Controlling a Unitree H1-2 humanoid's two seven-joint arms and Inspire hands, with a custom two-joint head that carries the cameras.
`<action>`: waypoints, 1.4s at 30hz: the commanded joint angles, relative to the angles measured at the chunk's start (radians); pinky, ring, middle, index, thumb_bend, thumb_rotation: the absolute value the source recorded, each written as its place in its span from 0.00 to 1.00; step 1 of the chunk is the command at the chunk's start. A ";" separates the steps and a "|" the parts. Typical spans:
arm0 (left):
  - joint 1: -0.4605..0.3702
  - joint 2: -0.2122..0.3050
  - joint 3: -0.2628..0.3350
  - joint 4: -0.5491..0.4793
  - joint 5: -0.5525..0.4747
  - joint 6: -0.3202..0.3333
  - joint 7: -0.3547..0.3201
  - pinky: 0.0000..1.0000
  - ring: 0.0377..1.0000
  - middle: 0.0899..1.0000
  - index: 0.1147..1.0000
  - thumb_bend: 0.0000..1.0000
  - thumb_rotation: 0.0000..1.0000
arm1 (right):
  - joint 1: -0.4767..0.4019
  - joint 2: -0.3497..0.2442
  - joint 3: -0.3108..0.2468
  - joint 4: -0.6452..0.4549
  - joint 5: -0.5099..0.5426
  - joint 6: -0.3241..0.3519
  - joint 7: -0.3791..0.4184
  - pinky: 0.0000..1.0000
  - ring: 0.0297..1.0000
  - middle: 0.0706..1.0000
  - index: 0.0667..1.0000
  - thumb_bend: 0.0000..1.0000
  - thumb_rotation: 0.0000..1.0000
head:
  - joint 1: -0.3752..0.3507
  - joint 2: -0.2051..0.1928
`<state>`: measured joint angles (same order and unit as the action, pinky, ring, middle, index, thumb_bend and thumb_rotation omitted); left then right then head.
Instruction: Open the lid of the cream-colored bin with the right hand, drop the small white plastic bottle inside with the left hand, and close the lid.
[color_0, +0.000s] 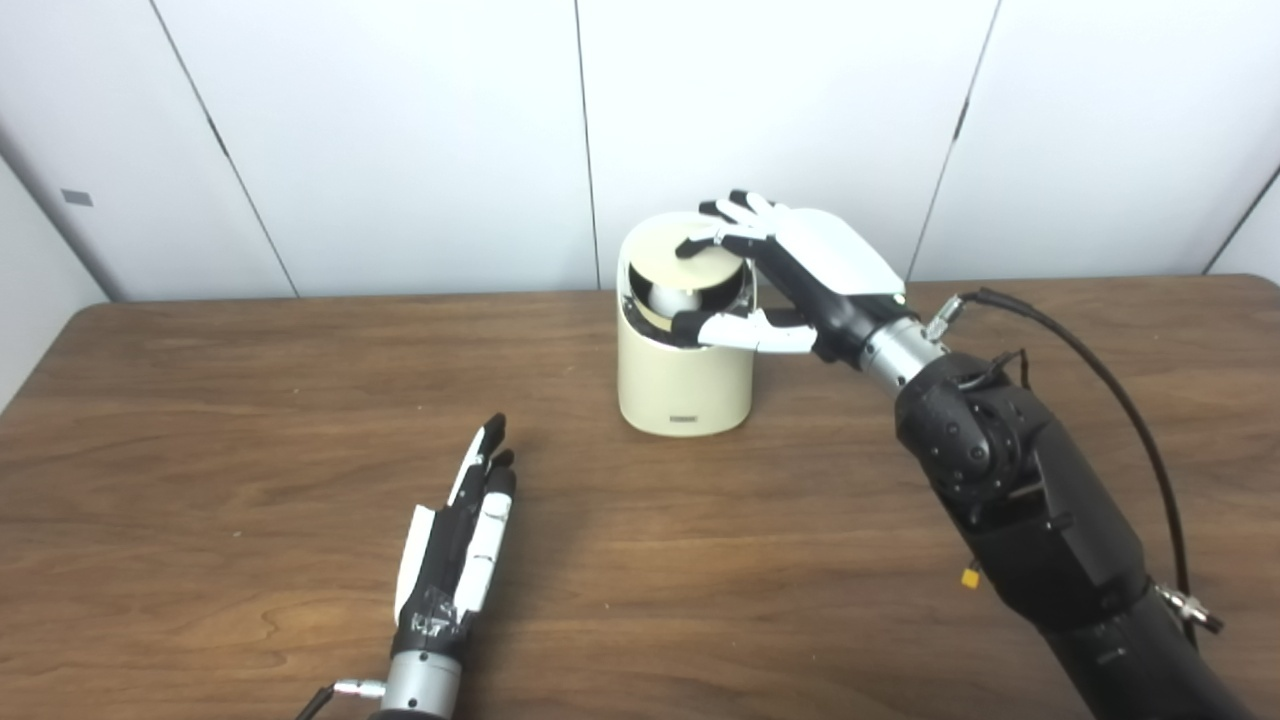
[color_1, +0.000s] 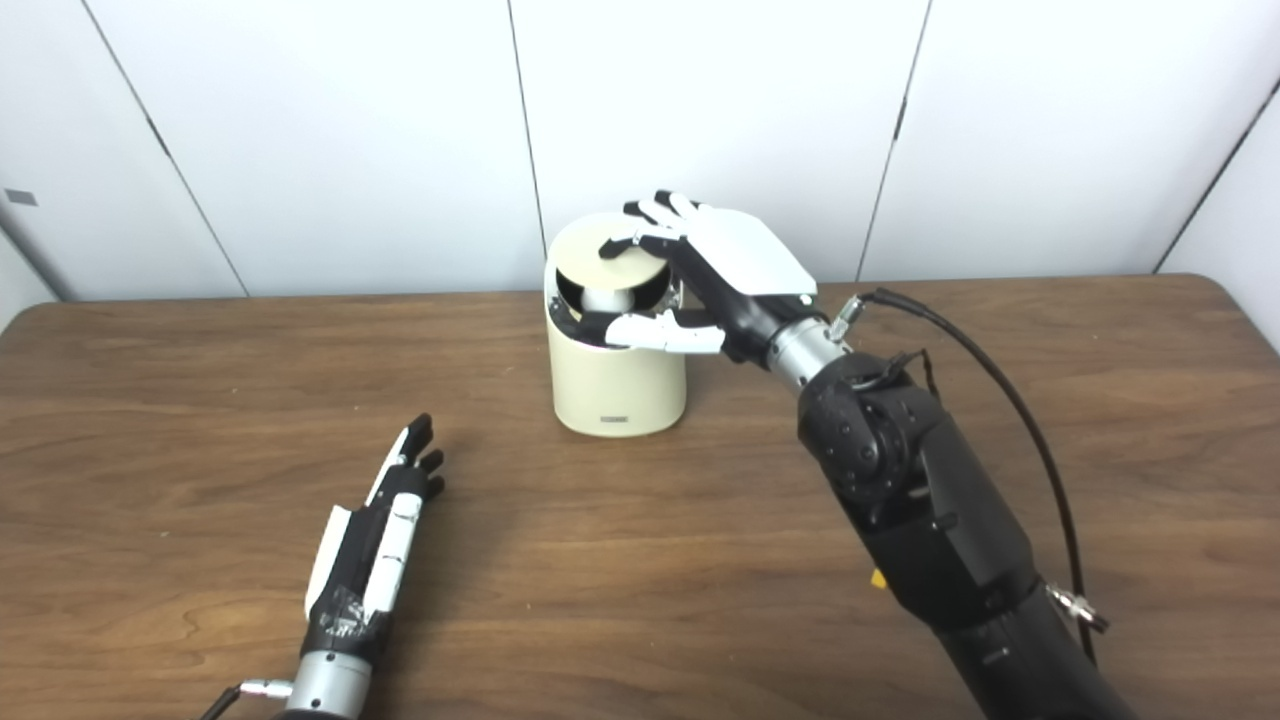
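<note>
Both my hands show: my right hand (color_0: 790, 270) grasps the bin's (color_0: 683, 385) half-raised lid (color_0: 690, 262). My left hand (color_0: 462, 530) hovers released, fingers straight, above the bench (color_0: 200, 420).

Matt cream plastic bin (color_0: 685, 385) on a smooth wood-grain table (color_0: 250, 420); glossy white-and-black plastic right hand (color_0: 800, 265).

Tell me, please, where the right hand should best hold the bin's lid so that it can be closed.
Probably at the lid's raised front edge, coming from the bin's right and above, as the right hand already does. The lid is tilted up, leaving a gap with something pale inside; fingers lie over the disc, the thumb below the rim. The left hand hovers open.
</note>
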<state>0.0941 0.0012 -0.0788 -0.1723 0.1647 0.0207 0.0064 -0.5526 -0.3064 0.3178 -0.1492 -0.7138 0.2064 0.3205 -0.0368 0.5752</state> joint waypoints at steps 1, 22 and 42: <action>0.007 -0.007 -0.008 0.017 0.002 0.034 -0.004 0.91 0.96 0.99 1.00 0.53 0.97 | -0.026 -0.015 -0.006 -0.041 -0.008 -0.020 -0.001 1.00 1.00 0.94 0.75 0.70 1.00 | 0.000 0.000; 0.006 -0.013 -0.009 0.012 0.002 0.025 0.018 0.90 0.95 0.99 1.00 0.53 0.93 | 0.018 -0.029 -0.034 0.000 0.046 -0.036 -0.005 1.00 1.00 0.95 0.76 0.68 1.00 | 0.007 0.007; 0.000 -0.022 -0.010 0.018 -0.015 -0.003 0.026 0.95 0.97 0.99 1.00 0.57 0.90 | 0.007 -0.034 0.033 0.037 -0.054 -0.082 -0.009 1.00 1.00 1.00 0.67 0.73 1.00 | 0.010 0.013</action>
<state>0.0944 -0.0122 -0.0821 -0.1663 0.1475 0.0149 0.0345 -0.5296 -0.3324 0.3386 -0.1161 -0.7538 0.1402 0.2935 -0.0261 0.5875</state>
